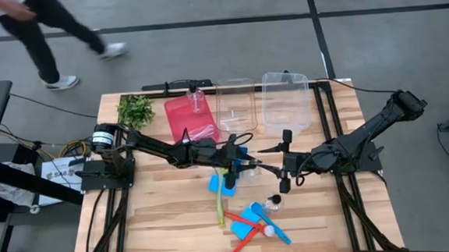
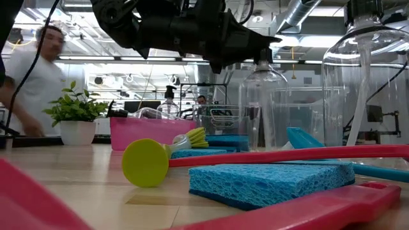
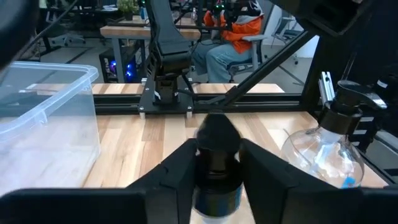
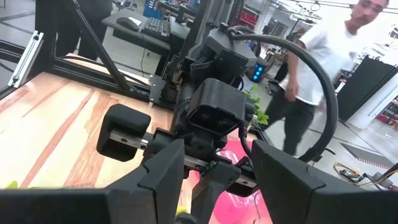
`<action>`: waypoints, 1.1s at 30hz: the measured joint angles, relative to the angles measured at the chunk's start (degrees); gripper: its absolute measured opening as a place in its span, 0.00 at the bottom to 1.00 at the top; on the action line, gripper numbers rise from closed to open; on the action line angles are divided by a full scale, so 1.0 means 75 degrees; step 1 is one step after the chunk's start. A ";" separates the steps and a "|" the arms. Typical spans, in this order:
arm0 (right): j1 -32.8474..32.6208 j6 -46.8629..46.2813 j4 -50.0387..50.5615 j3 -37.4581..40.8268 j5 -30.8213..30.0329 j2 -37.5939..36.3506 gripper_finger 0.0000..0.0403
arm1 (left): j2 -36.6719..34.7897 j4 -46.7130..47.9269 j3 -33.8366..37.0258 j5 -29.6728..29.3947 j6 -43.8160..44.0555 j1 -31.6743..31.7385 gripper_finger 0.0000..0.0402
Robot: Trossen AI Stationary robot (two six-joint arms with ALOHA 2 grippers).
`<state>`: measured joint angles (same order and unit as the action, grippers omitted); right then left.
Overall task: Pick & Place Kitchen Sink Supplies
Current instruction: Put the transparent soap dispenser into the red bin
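**Left hand around a pump bottle**

Left hand (image 3: 208,180) has its fingers pinching the black pump top of a bottle (image 3: 214,165) mid-counter (image 1: 160,216). Right hand (image 1: 284,163) just beyond it, fingers spread. Blue sponges (image 1: 244,221) and brushes (image 1: 251,235) nearby.

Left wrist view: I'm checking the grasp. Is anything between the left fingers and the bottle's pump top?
Nothing visible. The left gripper fingers flank the black pump top directly, with no other thing between them.

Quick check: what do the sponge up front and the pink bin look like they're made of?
Blue sponge: soft, porous foam, matte; open pores show across its face. Pink bin: likely thin, glossy, translucent plastic; a bottle shows through its wall.
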<state>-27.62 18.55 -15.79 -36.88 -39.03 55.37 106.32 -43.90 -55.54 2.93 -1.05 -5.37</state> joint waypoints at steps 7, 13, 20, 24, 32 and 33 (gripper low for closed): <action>0.0000 0.0000 0.0017 0.0000 0.0000 0.0000 0.45 | -0.0221 0.0089 0.0001 -0.0016 0.0001 0.0000 0.20; 0.0000 0.0000 0.0035 0.0000 0.0000 0.0000 0.45 | -0.0598 0.0346 0.0001 -0.0021 0.0000 -0.0043 0.20; 0.0000 0.0003 0.0038 0.0000 0.0000 0.0000 0.45 | -0.1471 0.1395 0.0001 -0.0396 -0.0264 -0.0225 0.21; -0.0001 0.0006 0.0017 0.0000 0.0000 0.0000 0.45 | -0.2002 0.2132 0.0001 -0.0905 -0.0430 -0.0319 0.20; 0.0000 0.0006 -0.0012 0.0000 0.0000 0.0000 0.45 | -0.3303 0.3435 0.0001 -0.1953 -0.0791 -0.0437 0.20; 0.0000 0.0008 -0.0012 0.0000 0.0000 0.0000 0.45 | -0.3533 0.3644 0.0001 -0.2144 -0.0838 -0.0437 0.20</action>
<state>-27.62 18.61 -15.88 -36.88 -39.03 55.37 79.82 -16.57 -55.53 -13.15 -7.33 -8.64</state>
